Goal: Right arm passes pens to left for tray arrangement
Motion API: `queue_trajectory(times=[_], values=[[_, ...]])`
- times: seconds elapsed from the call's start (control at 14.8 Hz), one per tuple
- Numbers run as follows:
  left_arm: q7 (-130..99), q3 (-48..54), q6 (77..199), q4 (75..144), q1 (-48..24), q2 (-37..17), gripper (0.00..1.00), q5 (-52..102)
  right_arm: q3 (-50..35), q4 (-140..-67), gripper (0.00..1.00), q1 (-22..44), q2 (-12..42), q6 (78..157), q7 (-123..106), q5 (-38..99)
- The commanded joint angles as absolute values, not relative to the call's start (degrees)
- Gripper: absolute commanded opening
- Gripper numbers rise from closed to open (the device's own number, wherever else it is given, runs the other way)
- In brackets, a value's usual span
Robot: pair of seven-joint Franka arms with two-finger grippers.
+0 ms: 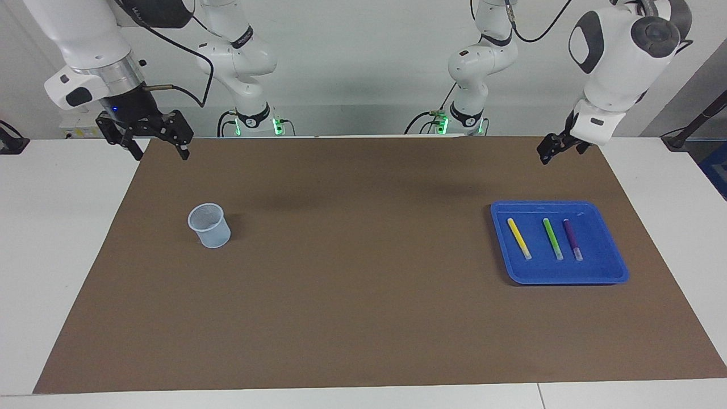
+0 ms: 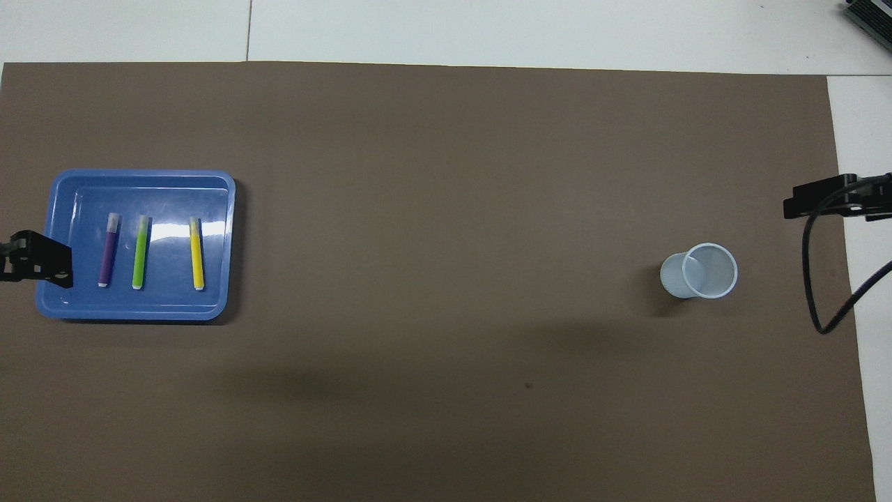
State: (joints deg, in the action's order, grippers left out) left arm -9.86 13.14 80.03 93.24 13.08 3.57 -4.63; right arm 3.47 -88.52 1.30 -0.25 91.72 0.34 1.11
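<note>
The blue tray [image 1: 568,278] [image 2: 139,310] lies toward the left arm's end of the brown mat. Three pens lie side by side in it: yellow [image 1: 519,238] [image 2: 197,253], green [image 1: 552,238] [image 2: 140,252] and purple [image 1: 572,240] [image 2: 108,249]. My left gripper [image 1: 550,150] [image 2: 36,259] hangs in the air over the tray's outer edge, open and holding nothing. My right gripper [image 1: 159,149] [image 2: 822,197], with its blue light on, hangs open and empty over the mat's edge at the right arm's end.
A translucent pale-blue cup [image 1: 210,226] [image 2: 700,272] stands upright on the mat toward the right arm's end, with nothing seen inside. The brown mat [image 1: 363,295] covers most of the white table. A black cable [image 2: 815,279] loops down from the right wrist.
</note>
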Motion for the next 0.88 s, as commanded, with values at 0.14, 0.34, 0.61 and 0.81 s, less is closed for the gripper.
queue_trajectory(times=[0.14, 0.34, 0.61, 0.81], values=[[-7.6, 0.0, 86.6, 90.3, 0.1, 0.3, 1.00, -2.6, 3.9, -87.7, 1.00, 1.5, -0.3, 90.3, -0.9, 0.4], [-7.5, -4.4, 89.2, 89.8, -3.9, -2.0, 1.00, -2.1, 3.9, -87.7, 1.00, 1.5, -0.3, 90.0, -1.0, 0.2], [-7.6, -4.0, 86.9, 89.1, -3.5, -3.0, 1.00, -1.6, 3.9, -87.8, 1.00, 1.6, -0.4, 89.2, -1.0, -0.5], [-7.6, -3.4, 83.9, 88.0, -3.3, -2.1, 1.00, -1.4, 3.9, -87.7, 1.00, 1.5, -0.4, 89.1, -1.0, -0.5]])
